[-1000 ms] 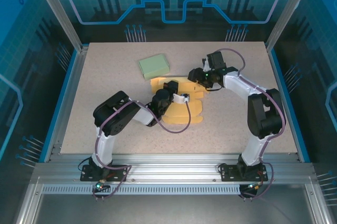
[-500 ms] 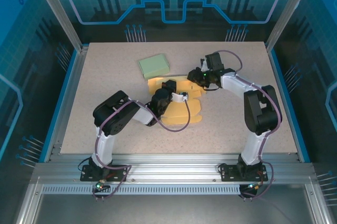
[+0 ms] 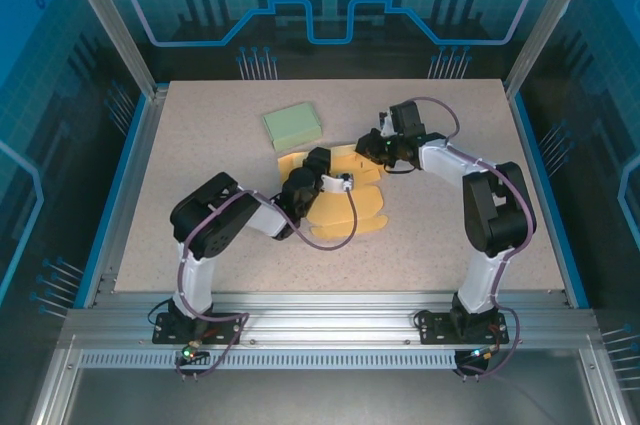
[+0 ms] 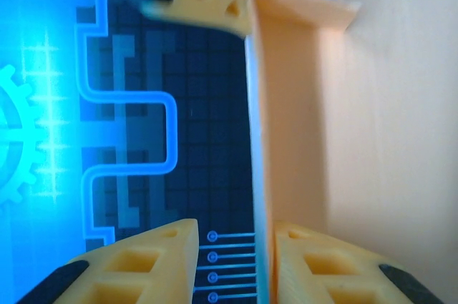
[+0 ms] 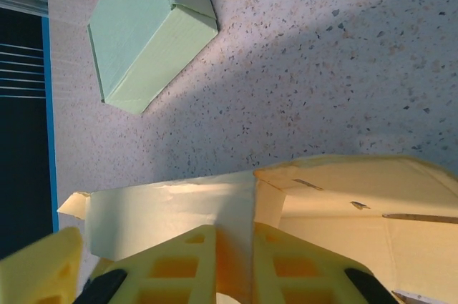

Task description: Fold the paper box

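The yellow paper box [image 3: 366, 211] lies partly unfolded at the table's middle. My left gripper [image 3: 336, 179] is over its middle, my right gripper [image 3: 372, 145] at its far right edge. In the left wrist view one box panel [image 4: 286, 139] stands edge-on against the right-hand finger [image 4: 329, 265], with a gap to the other finger, so the left gripper [image 4: 236, 232] is open. In the right wrist view the right gripper [image 5: 235, 236] is shut on an upright flap of the box [image 5: 164, 211], pinched between both fingers.
A folded green box [image 3: 292, 125] lies on the speckled table [image 3: 200, 145] just behind and left of the yellow one, also close in the right wrist view as the green box [image 5: 147, 28]. Both arms crowd the middle. Frame posts stand at the table's corners.
The left gripper's jaws have parted from shut. The right gripper has closed onto the box flap and moved slightly left. The left arm's elbow has shifted a little to the left.
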Tool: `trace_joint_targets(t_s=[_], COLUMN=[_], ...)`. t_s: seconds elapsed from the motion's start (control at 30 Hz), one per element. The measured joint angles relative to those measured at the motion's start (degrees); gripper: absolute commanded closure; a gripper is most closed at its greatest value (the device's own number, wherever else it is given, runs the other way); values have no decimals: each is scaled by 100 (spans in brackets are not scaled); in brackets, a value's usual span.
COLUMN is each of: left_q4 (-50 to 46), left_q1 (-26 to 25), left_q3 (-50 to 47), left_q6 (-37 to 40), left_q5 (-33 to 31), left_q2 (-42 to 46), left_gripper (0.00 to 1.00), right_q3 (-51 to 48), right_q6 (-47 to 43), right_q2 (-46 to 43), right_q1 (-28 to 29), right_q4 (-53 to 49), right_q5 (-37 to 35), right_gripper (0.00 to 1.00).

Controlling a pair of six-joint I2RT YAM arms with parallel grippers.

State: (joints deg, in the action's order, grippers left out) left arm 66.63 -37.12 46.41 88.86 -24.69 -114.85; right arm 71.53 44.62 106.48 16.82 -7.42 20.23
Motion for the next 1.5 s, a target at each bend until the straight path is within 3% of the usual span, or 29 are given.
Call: trace_joint_targets(t_s=[0.13, 0.2, 0.27, 0.37, 0.47, 0.63, 0.77, 1.17, 1.5], left_q4=[-9, -24, -37, -7, -7, 315, 754, 933, 1043], left_q1=[162, 243, 302, 328, 326, 304, 299, 299, 299], left_q3=[-149, -223, -273, -293, -293, -249, -146, -146, -146], left_q6=[-39, -39, -50, -63, -59, 238, 555, 743, 820], left_q5=[9, 9, 9, 37, 59, 114, 111, 114, 111], left_q2=[50, 50, 50, 55, 55, -63, -358, -372, -417], left_gripper=[71, 79, 93, 100, 100, 100, 100, 100, 100], right_q3=[-52, -63, -68, -83, -116, -149, -245, -1626, -1856], right_q6=[-7, -7, -7, -7, -26, -173, -382, -745, -960], right_q2=[-39, -59, -68, -74, -101, -219, -509, -2551, -1502], right_q1=[0, 0, 0, 0, 0, 0, -4, -192, -31], right_q4=[7, 4, 4, 2, 4, -118, -522, -1150, -879], right_q5=[2, 0, 0, -2, -2, -68, -258, -990, -1060], right_gripper=[85, 85, 85, 84, 80, 57, 48, 50, 50])
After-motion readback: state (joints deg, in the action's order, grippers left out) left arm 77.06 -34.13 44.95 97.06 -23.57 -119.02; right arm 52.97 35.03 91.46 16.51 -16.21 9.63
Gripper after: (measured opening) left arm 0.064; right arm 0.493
